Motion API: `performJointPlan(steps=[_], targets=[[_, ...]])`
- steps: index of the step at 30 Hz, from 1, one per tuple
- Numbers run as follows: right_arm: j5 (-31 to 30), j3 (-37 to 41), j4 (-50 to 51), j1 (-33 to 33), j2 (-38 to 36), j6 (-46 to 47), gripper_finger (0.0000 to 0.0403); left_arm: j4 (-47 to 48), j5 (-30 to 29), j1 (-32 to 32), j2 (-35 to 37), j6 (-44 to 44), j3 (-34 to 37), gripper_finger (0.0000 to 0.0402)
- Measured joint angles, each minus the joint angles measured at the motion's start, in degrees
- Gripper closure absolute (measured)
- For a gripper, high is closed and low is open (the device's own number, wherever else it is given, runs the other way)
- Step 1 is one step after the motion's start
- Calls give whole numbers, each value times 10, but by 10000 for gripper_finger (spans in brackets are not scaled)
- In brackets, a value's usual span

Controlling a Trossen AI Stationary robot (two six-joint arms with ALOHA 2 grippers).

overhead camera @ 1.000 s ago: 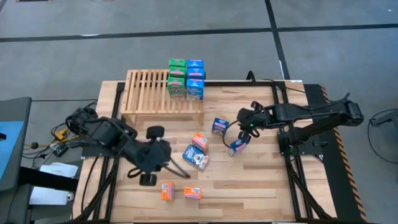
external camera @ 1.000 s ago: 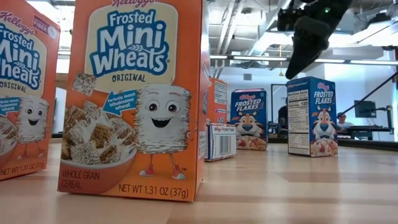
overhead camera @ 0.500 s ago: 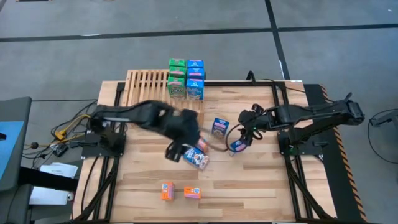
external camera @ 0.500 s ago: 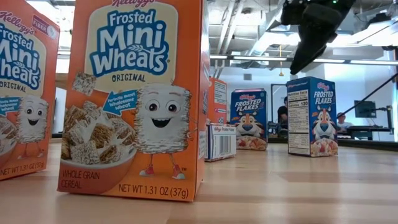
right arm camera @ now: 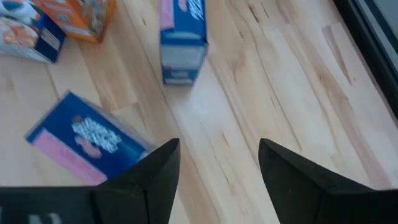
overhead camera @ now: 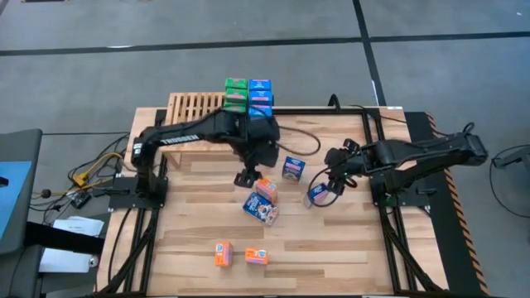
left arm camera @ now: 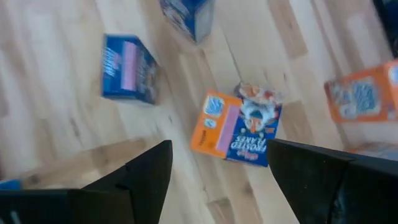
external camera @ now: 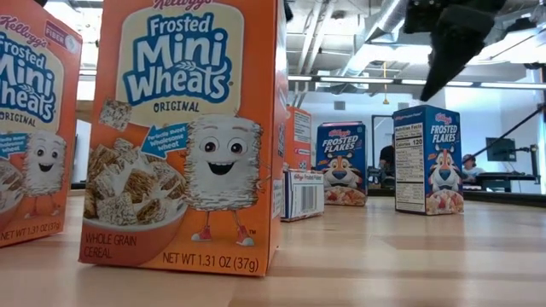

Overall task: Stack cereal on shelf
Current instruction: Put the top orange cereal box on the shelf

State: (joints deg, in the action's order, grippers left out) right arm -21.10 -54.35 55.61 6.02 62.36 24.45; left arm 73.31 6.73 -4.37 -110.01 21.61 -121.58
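Observation:
The light-wood slatted shelf (overhead camera: pixel 192 113) stands at the table's far side, with green and blue cereal boxes (overhead camera: pixel 248 98) stacked on its right end. Loose boxes sit mid-table: a blue one (overhead camera: pixel 291 168), an orange one (overhead camera: pixel 265 189), a blue one lying flat (overhead camera: pixel 260 209) and a blue one (overhead camera: pixel 317 195). Two orange boxes (overhead camera: pixel 222 253) stand near the near edge. My left gripper (overhead camera: pixel 248 176) (left arm camera: pixel 217 180) hangs open above the loose boxes, left of the orange one. My right gripper (overhead camera: pixel 330 180) (right arm camera: pixel 217 180) (external camera: pixel 452 47) is open, above and just right of the rightmost blue box (right arm camera: pixel 87 140).
My left arm (overhead camera: pixel 199 132) reaches across the front of the shelf, hiding part of its slats. Black frame rails (overhead camera: pixel 385 215) run along the table's left and right sides. Bare plank lies between the two near orange boxes and the middle cluster. Cables trail off the left edge.
My left arm has swung from the near-left part of the table toward the far side and the right. Its gripper now hangs over the middle boxes by the shelf's right end. My right gripper has risen a little and drifted slightly right. No box has moved.

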Motion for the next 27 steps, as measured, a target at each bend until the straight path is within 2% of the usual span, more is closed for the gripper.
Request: performJointPlan(steps=[3,8,12,15,22,27], targets=[[0,0,34,0,-26,13,163,-57,-36,4,5,19,71,152],[-3,0,74,0,-83,43,163,-124,-53,10,5,28,156,152],[-15,3,72,0,-117,47,163,-165,-65,23,6,37,180,152],[-17,11,72,-2,-130,48,163,-193,-38,27,6,37,196,152],[-16,21,74,-2,-133,57,163,-218,-46,29,6,49,225,152],[-16,22,75,-2,-133,57,163,-241,-14,29,6,48,242,152]])
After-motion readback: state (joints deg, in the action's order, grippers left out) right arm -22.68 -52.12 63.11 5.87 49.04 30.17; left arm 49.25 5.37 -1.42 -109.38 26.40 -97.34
